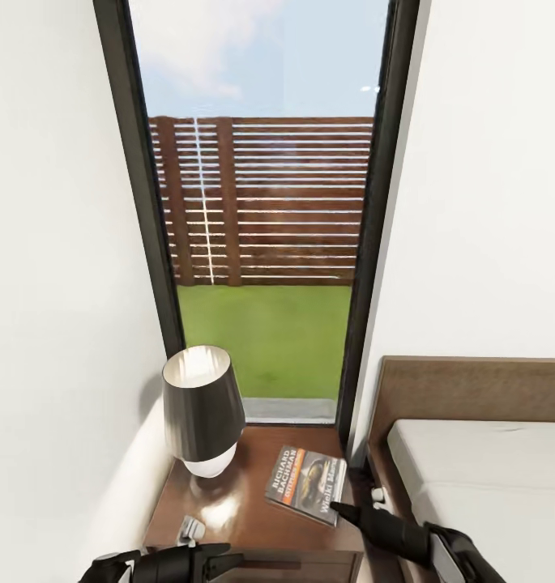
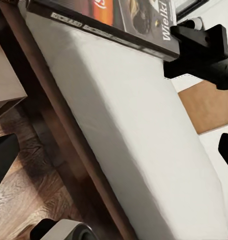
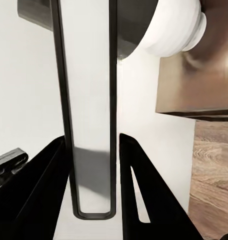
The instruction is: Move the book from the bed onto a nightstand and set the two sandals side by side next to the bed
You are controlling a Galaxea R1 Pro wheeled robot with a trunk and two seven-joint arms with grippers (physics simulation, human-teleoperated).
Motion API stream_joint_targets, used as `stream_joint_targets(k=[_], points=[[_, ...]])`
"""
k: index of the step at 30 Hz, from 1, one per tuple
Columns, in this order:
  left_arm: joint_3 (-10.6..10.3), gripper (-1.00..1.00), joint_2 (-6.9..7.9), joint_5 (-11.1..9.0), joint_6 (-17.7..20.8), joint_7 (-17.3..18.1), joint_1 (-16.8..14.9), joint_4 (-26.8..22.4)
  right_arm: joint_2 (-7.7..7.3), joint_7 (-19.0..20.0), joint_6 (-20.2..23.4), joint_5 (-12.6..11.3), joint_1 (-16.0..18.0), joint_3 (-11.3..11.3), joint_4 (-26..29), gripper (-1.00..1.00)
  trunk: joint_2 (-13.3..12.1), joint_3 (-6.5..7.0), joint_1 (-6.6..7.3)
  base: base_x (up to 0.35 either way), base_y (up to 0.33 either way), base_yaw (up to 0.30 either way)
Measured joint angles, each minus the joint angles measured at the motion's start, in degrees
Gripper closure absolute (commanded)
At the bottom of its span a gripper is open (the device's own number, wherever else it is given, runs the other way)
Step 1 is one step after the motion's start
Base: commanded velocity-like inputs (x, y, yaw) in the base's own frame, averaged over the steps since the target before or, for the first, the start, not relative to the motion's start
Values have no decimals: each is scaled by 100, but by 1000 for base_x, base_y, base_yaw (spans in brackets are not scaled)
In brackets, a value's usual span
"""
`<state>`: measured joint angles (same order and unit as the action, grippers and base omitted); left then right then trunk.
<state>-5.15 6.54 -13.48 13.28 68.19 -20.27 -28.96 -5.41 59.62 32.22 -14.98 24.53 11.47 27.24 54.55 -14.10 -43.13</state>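
The book [image 1: 305, 484], a dark paperback with an orange band, hangs tilted over the right part of the nightstand [image 1: 236, 506] top. I cannot tell whether it touches the wood. My right gripper [image 1: 339, 508] is shut on its near corner. In the right wrist view the book [image 3: 91, 100] stands edge-on between the two black fingers [image 3: 39, 190], with the gripper [image 3: 91, 139] closed on it. The left wrist view shows the book [image 2: 124, 15] and the right gripper [image 2: 194, 50] in front of the bed [image 2: 144, 130]. My left gripper [image 1: 216, 557] is low by the nightstand's front, holding nothing. The sandals are out of view.
A lamp [image 1: 202, 409] with a dark shade and white base stands on the nightstand's left half. A small pale part of my left wrist shows near its front edge. The bed [image 1: 488, 470] and its headboard [image 1: 471, 389] lie to the right, a tall window [image 1: 261, 243] behind, and a white wall on the left.
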Motion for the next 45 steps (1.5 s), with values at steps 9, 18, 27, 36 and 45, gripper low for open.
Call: stream_joint_targets(k=[9, 18, 27, 36, 45], points=[[2, -100, -18, -7, 16, 805, -6, -88, 25, -38, 729, -595, 3, -8, 22, 100, 0, 0, 0, 0, 0, 0], [-8, -100, -77, -65, 942, 1044, -60, -1350, 27, -340, 1057, -604, 3, -12, 21, 100, 0, 0, 0, 0, 0, 0], [-32, -100, -169, -349, 1195, 1015, -61, -1797, 29, -711, 1042, -693, 5, 0, 181, 100, 0, 0, 0, 0, 0, 0], [-38, -100, -187, -340, 1180, 990, -61, -1797, 79, -718, 1033, -683, 3, 7, 383, 100, 0, 0, 0, 0, 0, 0], [-38, -100, -188, -342, 1187, 995, -61, -1798, 83, -711, 1026, -756, 3, 8, 387, 100, 279, -126, -153, 0, 0, 0]])
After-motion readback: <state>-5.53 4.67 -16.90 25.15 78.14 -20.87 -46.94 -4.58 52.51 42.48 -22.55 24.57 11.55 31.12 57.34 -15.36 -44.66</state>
